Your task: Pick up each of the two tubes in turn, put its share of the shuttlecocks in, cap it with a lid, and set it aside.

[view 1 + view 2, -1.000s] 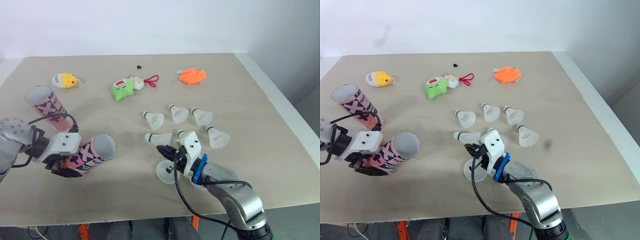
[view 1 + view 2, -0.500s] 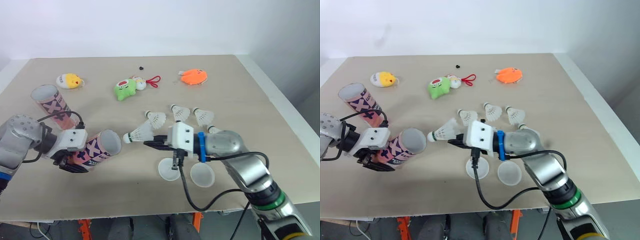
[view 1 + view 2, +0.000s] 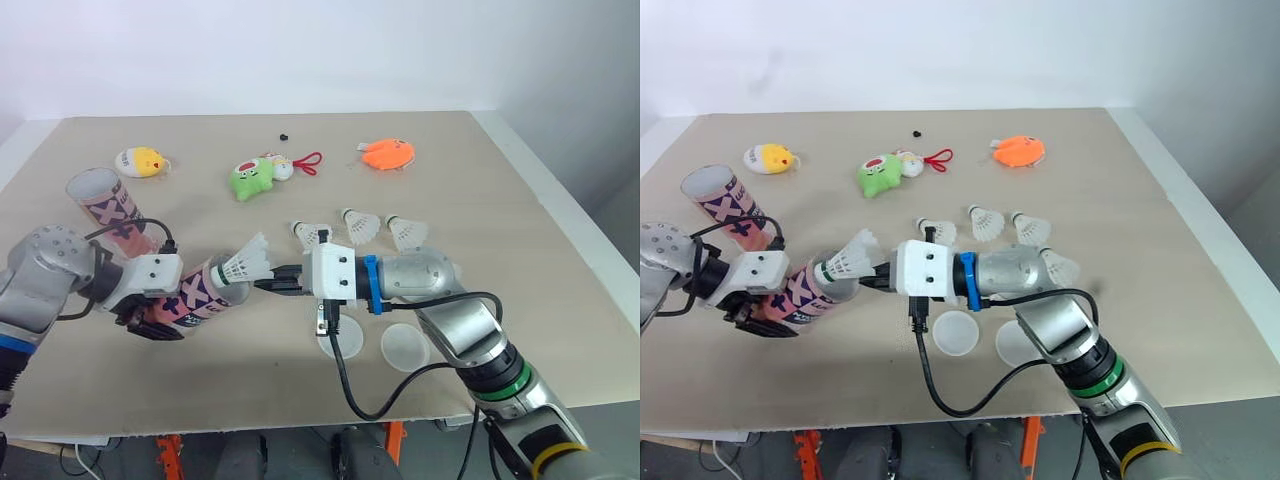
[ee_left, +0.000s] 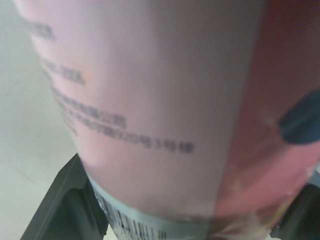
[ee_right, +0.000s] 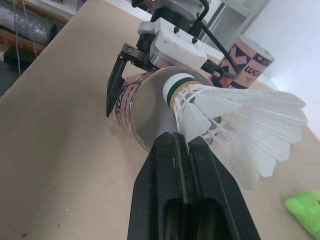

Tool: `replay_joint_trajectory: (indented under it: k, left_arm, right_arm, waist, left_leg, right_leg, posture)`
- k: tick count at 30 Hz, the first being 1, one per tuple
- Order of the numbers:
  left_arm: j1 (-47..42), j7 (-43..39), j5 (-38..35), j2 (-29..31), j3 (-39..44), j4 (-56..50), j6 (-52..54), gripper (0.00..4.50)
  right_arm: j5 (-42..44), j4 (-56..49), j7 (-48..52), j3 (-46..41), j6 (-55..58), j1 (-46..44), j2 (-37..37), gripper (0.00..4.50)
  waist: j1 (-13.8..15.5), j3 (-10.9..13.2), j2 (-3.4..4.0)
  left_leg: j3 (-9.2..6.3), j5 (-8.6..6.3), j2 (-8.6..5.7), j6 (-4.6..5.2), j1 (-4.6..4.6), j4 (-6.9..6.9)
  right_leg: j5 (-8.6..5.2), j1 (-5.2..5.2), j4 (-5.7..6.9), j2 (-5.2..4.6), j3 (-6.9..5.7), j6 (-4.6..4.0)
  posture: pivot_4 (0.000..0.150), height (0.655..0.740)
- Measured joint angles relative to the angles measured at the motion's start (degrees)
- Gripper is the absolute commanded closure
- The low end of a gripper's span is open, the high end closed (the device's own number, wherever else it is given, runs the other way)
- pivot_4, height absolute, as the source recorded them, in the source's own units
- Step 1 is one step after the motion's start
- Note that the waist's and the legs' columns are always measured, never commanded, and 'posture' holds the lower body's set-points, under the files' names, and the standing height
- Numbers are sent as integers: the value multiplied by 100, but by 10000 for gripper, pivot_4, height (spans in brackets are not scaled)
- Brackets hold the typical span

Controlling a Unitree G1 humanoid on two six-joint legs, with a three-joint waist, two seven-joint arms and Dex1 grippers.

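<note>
Working over a tan table (image 3: pixel 520 190), all task gear toward the near half.

Grips the pink tube (image 3: pixel 195 292) in the left gripper (image 3: pixel 148 318), jaws clamped round its lower body, tube slanted with the mouth toward the right arm. Cannot tell whether clear of the tabletop. Leaves the second tube (image 3: pixel 105 208) standing open just behind the left arm, close enough to be tipped by a careless swing of that arm.

Pinches one shuttlecock (image 3: pixel 245 265) in the right gripper (image 3: pixel 272 284), jaws narrow on the edge of the feather skirt close to the cork. Cork end right at the pink tube's mouth; cannot tell whether past the rim. Reads as mid-insertion.

Risks from here, as judged:
- Off-axis push: snags the skirt on the rim, crumples feathers or jams halfway.
- Thin pinch on feathers only: allows twisting or slipping out under any side load.
- Pushing against a tube held only low down: levers it in the left jaws, swings the mouth off line.
- Early release with so shallow a slant: invites sliding back out.

Two lids (image 3: pixel 405 348) flat under the right forearm, loose shuttlecocks (image 3: pixel 358 224) just beyond it; easily scattered on withdrawal of that arm.
</note>
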Motion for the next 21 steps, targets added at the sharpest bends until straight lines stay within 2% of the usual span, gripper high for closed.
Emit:
replay_joint_trajectory:
  k: [2,3,4,6,7,8,9,10,16,21]
  left_arm:
    - [-39,-6,7,-30,-16,38,-2,11823]
    - [-93,-12,27,-73,-41,77,-4,11823]
    - [-130,-20,39,-92,-61,104,-6,11823]
    - [-169,-41,53,-117,-82,145,-12,11823]
    - [-185,-48,60,-126,-88,149,-14,11823]
    - [-214,-54,74,-160,-98,154,-19,11823]
    - [-225,-62,75,-169,-100,164,-20,11823]
    - [-231,-62,76,-177,-100,157,-21,11823]
    - [-230,-38,64,-230,-91,166,-19,11823]
    - [-246,27,113,-318,-92,221,-46,11823]
  right_arm:
    - [0,-1,-2,-1,43,30,-2,30430]
    - [13,-7,-16,-7,110,67,-1,24841]
    - [54,-34,-40,-35,177,97,5,23802]
    - [141,-172,-131,-175,326,193,28,14222]
    - [181,-235,-163,-237,390,237,25,12539]
    - [273,-484,-346,-410,573,461,38,6259]
    - [321,-618,-460,-504,684,624,38,2893]
    - [340,-719,-565,-600,754,772,44,1356]
    - [11,-1726,-1916,-1824,968,3325,-82,1356]
    - [130,-2524,-2409,-2332,1241,4564,34,1356]
  waist:
    - [2,0,0]
    - [2,0,0]
    - [2,0,0]
    - [3,0,0]
    - [3,0,0]
    - [16,-1,-1]
    - [17,-1,-1]
    - [21,-1,-1]
    - [59,-6,5]
    - [59,-13,17]
  left_leg:
    - [0,1,0,0,0,0]
    - [0,2,0,1,0,0]
    - [0,3,0,3,0,0]
    - [0,5,0,5,0,0]
    - [0,5,0,5,-1,0]
    - [-4,5,-1,5,-3,0]
    - [-5,5,-1,4,-3,0]
    - [-5,5,-5,5,-6,-2]
    - [-1,4,-23,4,-14,-6]
    - [-3,11,-21,12,0,-7]
  right_leg:
    - [0,0,0,0,0,1]
    - [1,0,0,0,0,3]
    - [2,-1,0,0,1,3]
    - [2,-1,0,0,1,4]
    - [2,-1,0,0,0,4]
    - [1,1,0,0,-2,3]
    - [1,1,0,0,-1,2]
    - [1,0,-1,-1,1,2]
    - [-8,-6,-1,-12,14,7]
    - [-8,6,-1,-9,16,19]
  posture:
    - [1500,7400]
    - [1500,7400]
    - [1500,7400]
    - [1500,7400]
    - [1500,7400]
    - [1500,7400]
    - [1500,7400]
    - [1500,7400]
    - [1500,7400]
    - [1500,7400]
